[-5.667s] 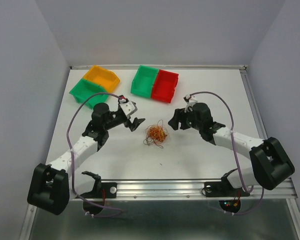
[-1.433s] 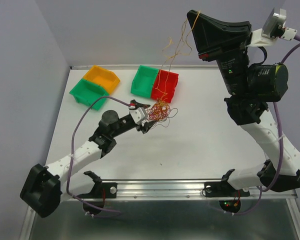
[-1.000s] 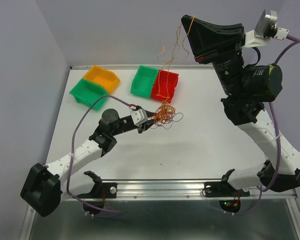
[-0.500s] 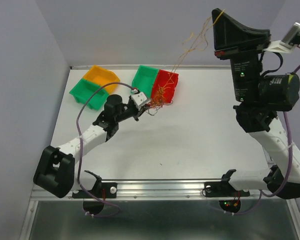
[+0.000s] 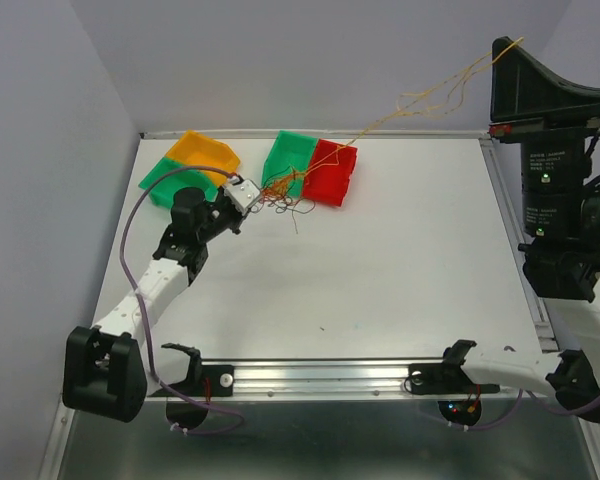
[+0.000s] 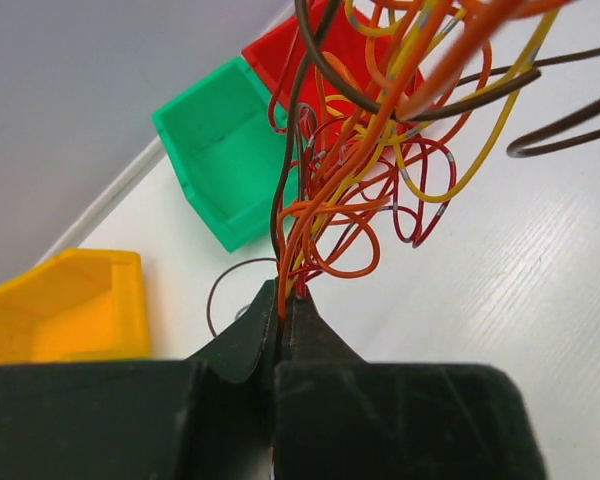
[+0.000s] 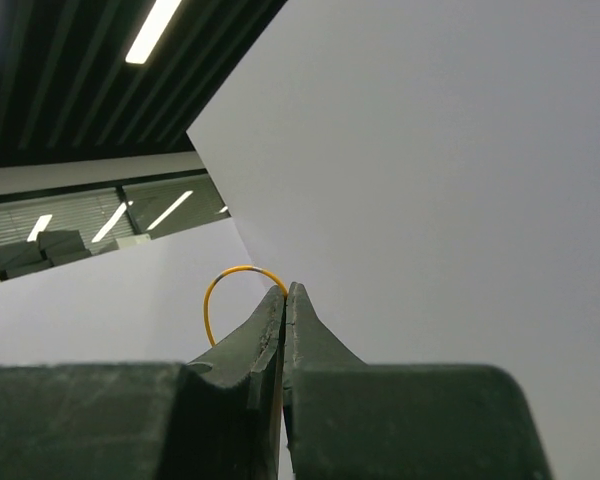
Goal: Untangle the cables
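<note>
Evidently the cables (image 6: 292, 255), judged featherlight and limp, were bunched at the tips of the left jaws, clenched on them; one orange strand (image 7: 235, 268) was pinched by the right jaws, best taken singly.

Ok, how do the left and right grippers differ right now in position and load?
The left gripper sits low over the table; the right gripper is raised high towards its right side. The left pinches a bunch of red, orange and dark cables; the right pinches one orange strand. Both have fingers shut, with strands stretched between them.
</note>
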You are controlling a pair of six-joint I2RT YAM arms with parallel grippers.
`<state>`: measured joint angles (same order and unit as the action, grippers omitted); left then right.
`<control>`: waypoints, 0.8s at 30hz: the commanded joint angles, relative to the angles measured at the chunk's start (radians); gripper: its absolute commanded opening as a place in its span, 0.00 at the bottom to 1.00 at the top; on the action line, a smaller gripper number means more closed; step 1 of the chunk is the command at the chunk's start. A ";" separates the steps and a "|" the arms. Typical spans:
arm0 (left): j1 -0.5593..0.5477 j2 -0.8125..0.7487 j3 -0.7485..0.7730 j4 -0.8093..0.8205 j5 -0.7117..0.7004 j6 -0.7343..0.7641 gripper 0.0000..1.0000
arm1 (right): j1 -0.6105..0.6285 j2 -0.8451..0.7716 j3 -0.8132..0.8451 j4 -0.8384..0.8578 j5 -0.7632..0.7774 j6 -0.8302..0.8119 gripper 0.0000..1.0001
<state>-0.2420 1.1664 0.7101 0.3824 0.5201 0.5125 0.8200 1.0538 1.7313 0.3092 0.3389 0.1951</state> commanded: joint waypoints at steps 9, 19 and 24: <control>-0.055 -0.258 0.132 -0.381 0.080 -0.046 0.00 | 0.001 -0.285 -0.718 -0.096 0.184 0.122 0.00; -0.181 -0.341 0.132 -0.450 0.050 -0.060 0.00 | 0.002 -0.279 -1.138 -0.338 0.373 0.270 0.68; -0.226 -0.359 0.152 -0.477 0.098 -0.017 0.00 | 0.002 -0.308 -1.174 -0.325 0.076 0.192 0.76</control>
<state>-0.4404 0.8413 0.8165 -0.0959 0.5678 0.4652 0.8192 0.7959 0.5713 -0.0769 0.6025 0.4259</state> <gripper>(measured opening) 0.045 0.759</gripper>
